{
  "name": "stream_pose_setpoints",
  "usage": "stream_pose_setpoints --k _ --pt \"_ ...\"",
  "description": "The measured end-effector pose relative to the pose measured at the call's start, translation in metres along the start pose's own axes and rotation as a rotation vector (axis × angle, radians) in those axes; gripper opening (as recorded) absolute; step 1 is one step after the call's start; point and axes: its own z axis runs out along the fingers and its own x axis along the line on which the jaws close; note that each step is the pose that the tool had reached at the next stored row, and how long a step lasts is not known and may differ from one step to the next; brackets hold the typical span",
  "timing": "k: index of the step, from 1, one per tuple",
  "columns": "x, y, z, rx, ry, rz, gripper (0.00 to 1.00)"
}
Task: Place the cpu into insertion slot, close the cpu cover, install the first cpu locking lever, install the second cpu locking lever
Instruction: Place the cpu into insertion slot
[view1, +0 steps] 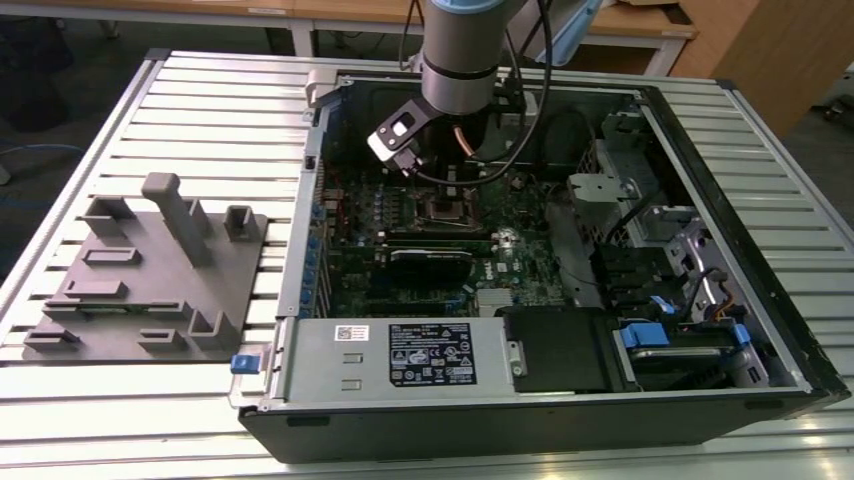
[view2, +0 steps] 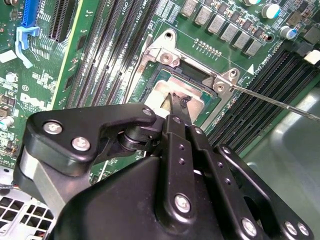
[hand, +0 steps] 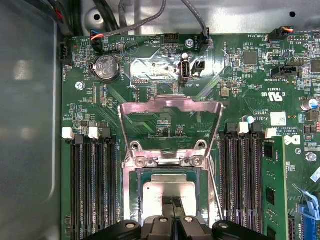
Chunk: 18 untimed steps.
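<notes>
The cpu (hand: 167, 189), a small square chip with a dull silvery top, lies flat inside the insertion slot (hand: 131, 196) on the green motherboard. My gripper (hand: 173, 202) stands directly over the chip's middle, its two black fingers shut together with nothing between them; whether the tips touch the chip I cannot tell. The cpu cover (hand: 170, 103) is swung open and stands tilted up behind the slot. In the second wrist view the gripper (view2: 171, 100) covers part of the cpu (view2: 160, 94), and a thin locking lever (view2: 280, 102) sticks out sideways from the slot's rim (view2: 165, 52). In the exterior view the gripper (view1: 447, 190) hangs inside the open computer case.
Long black memory slots (hand: 92, 175) (hand: 245, 170) flank the socket on both sides. A coin battery (hand: 106, 67) and cables sit beyond the cover. The case wall (view1: 747, 200), drive bays and power supply (view1: 400, 355) hem the board in. A grey fixture block (view1: 147, 280) lies on the table at the exterior view's left.
</notes>
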Motion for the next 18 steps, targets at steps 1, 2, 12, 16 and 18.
stream_pose_setpoints --k 1,2,12,16,18 --pt "0.0 0.0 -0.0002 -0.0002 0.0002 0.0 0.1" --pt "0.0001 0.0001 -0.0008 -0.0006 0.0009 0.0 0.1" --pt "0.0002 0.0005 -0.0171 -0.0002 0.0003 0.0 0.1" --pt "0.0002 0.0005 -0.0175 -0.0002 0.0003 0.0 0.1" --pt "0.0002 0.0005 -0.0176 -0.0002 0.0003 0.0 0.1"
